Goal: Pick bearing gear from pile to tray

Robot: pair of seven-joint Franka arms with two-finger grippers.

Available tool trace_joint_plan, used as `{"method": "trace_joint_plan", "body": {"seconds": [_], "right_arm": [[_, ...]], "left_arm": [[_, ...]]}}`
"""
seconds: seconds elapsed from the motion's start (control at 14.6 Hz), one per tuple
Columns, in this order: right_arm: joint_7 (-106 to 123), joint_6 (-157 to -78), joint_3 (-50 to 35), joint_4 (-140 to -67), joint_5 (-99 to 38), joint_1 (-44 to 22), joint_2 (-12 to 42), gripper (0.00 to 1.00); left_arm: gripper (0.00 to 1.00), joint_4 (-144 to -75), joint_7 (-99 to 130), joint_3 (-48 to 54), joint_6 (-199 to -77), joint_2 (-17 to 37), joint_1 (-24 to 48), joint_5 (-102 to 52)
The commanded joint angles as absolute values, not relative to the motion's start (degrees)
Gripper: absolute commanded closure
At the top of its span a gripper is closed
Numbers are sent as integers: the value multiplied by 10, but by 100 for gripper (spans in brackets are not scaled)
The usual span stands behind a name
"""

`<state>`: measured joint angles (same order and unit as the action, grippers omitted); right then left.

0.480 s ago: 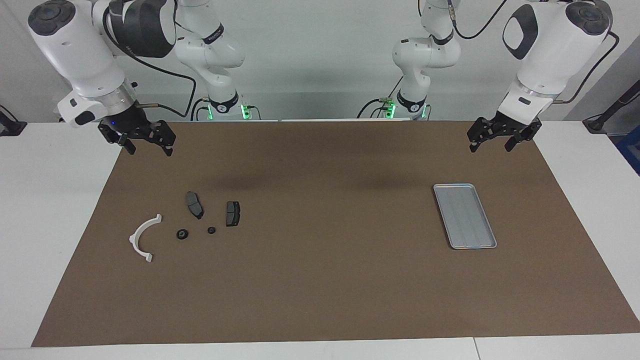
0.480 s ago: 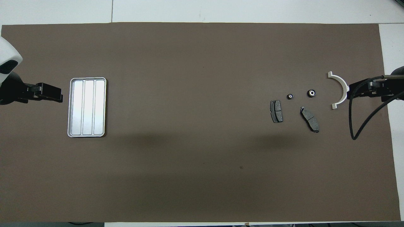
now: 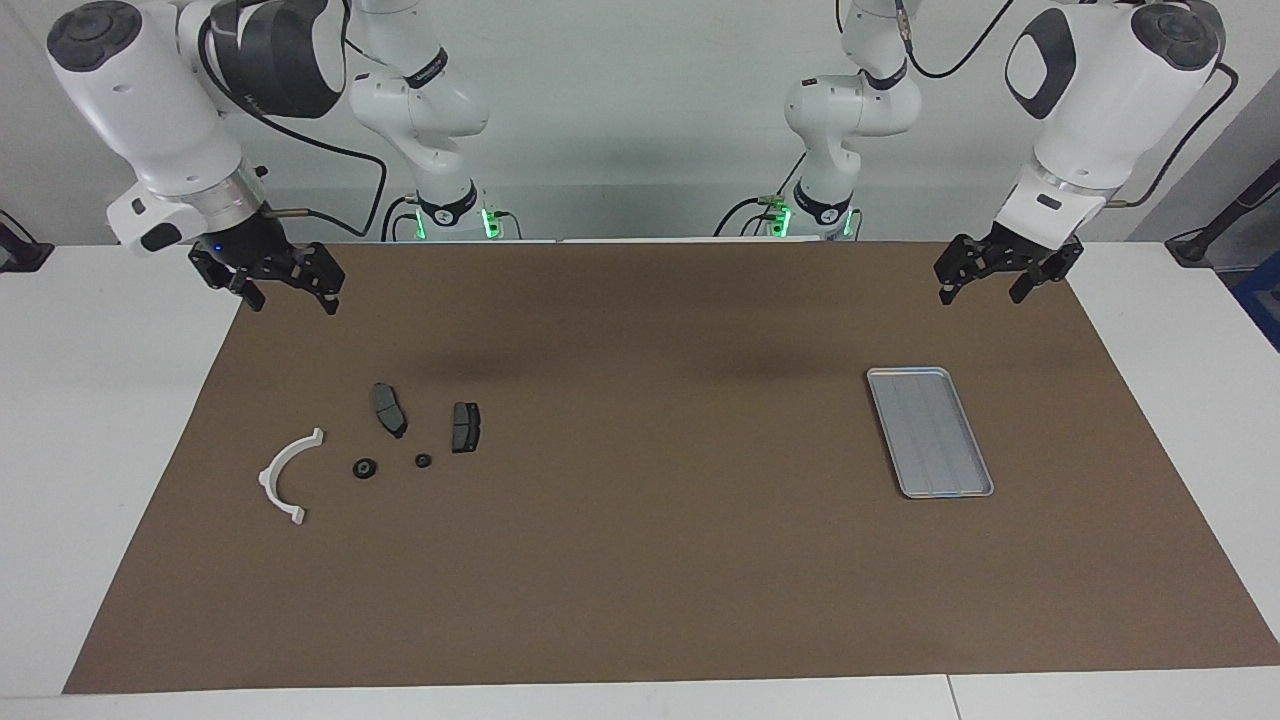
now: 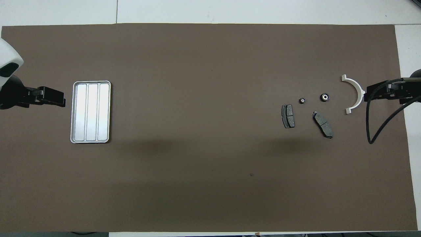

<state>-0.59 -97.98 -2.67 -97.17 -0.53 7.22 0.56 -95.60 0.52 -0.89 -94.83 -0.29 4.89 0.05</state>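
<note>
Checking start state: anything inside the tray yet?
Nothing: the tray shows only its bare ribbed floor, none of it covered. Both round black parts lie in the pile at the right arm's end.

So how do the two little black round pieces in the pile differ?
The larger round piece lies beside the white arc; the smaller round piece lies nearer the pad-shaped plate. The larger sits slightly farther from the robots. Both are black with pale centres, flat on the mat.
</note>
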Motion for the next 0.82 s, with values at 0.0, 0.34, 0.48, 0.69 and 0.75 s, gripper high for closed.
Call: {"method": "trace_joint_plan", "body": {"seconds": [0.0,0.34,0.48,0.69,0.75], "right_arm": [[31,-1053,-33,-1005,-4,83,33,0],[37,-1156,-33,-1004,16,83,123,0],[37,-1204,-33,-1007,29,83,159,0],[44,-1239,-33,-1008,30,81,192,0],[45,-1243,-33,-1009,30,80,197,0]], "left_arm": [[0,-964,6,-4,-948,-13,44,4],[0,-964,6,-4,-948,-13,44,4],[0,-965,6,-4,-948,-13,44,4],[0,-964,6,-4,-948,-13,44,4],[0,-964,6,-4,-948,-13,44,4]]}}
